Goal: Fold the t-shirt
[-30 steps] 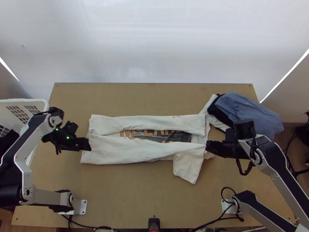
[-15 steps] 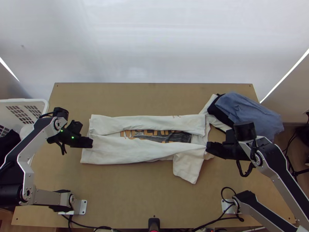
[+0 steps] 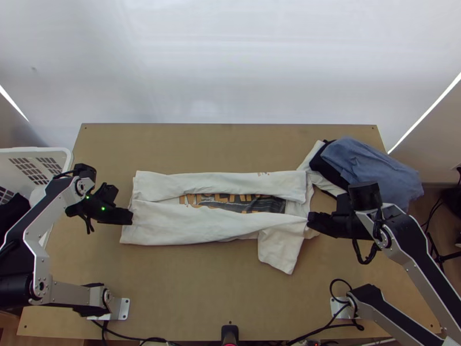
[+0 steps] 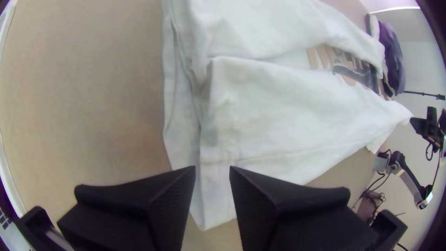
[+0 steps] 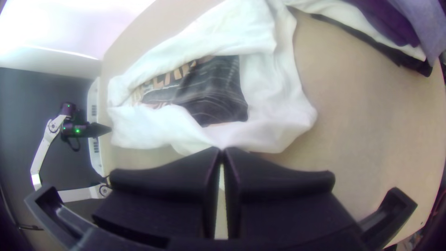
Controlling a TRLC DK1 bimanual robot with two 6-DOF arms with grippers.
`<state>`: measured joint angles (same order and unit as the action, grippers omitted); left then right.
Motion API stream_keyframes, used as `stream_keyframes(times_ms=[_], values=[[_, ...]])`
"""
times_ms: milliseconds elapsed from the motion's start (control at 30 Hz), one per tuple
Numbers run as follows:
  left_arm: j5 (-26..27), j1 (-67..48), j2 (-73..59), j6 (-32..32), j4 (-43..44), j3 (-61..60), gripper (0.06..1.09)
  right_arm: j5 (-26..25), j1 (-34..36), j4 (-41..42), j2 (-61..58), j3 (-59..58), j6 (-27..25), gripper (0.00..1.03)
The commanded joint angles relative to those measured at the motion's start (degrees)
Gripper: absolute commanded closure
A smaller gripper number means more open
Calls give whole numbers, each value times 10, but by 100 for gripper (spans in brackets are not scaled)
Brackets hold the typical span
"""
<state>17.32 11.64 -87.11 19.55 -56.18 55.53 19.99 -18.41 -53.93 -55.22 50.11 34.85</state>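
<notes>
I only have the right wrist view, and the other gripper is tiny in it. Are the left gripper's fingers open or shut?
Observer: Open. In the left wrist view, the left gripper has its fingertips apart, with some of the t-shirt showing between them.
Operator: My own fingers block what's just below them. Where's the near sleeve?
Observer: In the top view, the near sleeve lies spread on the table, pointing towards the near edge.
Operator: Anything in the basket?
Observer: Yes, the top view shows something dark in the white basket.
</notes>
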Motion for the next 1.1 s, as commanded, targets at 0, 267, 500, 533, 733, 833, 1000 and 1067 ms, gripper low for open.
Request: stream_keyframes(times_ms=[0, 267, 500, 533, 733, 833, 1000, 1067], values=[[-1, -2, -2, 0, -1, -6, 67, 1, 0, 1, 0, 0, 1, 100], [-1, -9, -18, -6, 10, -9, 67, 1, 0, 0, 0, 1, 1, 100], [-2, -11, -23, -5, 20, -5, 67, 1, 0, 0, 4, -1, 1, 100], [-2, -11, -23, -6, 21, -4, 67, 1, 0, 0, 4, -1, 1, 100], [-1, -11, -19, -11, 34, -9, 88, 1, -1, 1, 2, 0, 3, 100], [5, -10, 2, -3, 42, -35, 105, 1, -1, 1, 1, 3, 3, 100], [5, -12, 6, 4, 31, -60, 105, 1, 0, 0, 1, 6, 3, 100], [6, -7, 10, 0, 32, -60, 105, 2, 0, 0, 2, 5, 3, 100]])
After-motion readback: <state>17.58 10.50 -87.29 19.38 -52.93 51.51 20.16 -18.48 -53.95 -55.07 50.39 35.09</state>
